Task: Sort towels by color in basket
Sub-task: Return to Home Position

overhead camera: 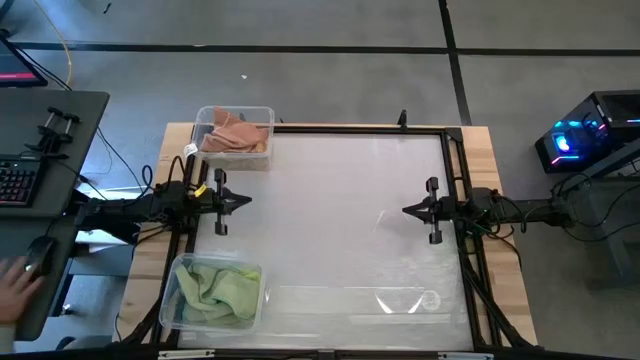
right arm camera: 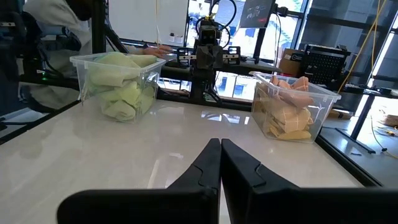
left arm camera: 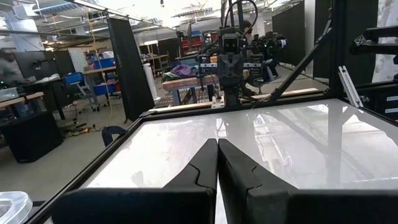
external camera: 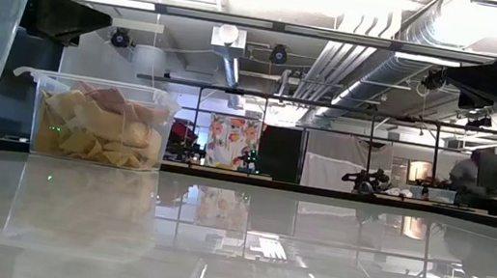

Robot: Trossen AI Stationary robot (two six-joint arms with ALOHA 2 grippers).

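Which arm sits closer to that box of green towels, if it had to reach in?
Left, probably. The left claw hangs near the green towel bin on its side of the table; the right claw waits across the table.

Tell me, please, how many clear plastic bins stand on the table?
2. Both on the left arm's side: the peach-towel bin and the green-towel bin, one either side of the left gripper.

Open tabletop (overhead camera: pixel 340 220) spans between left pincer (overhead camera: pixel 246 200) and right pincer (overhead camera: pixel 407 210); peach-towel bin (overhead camera: pixel 235 138) and green-towel bin (overhead camera: pixel 215 294) flank the left one.
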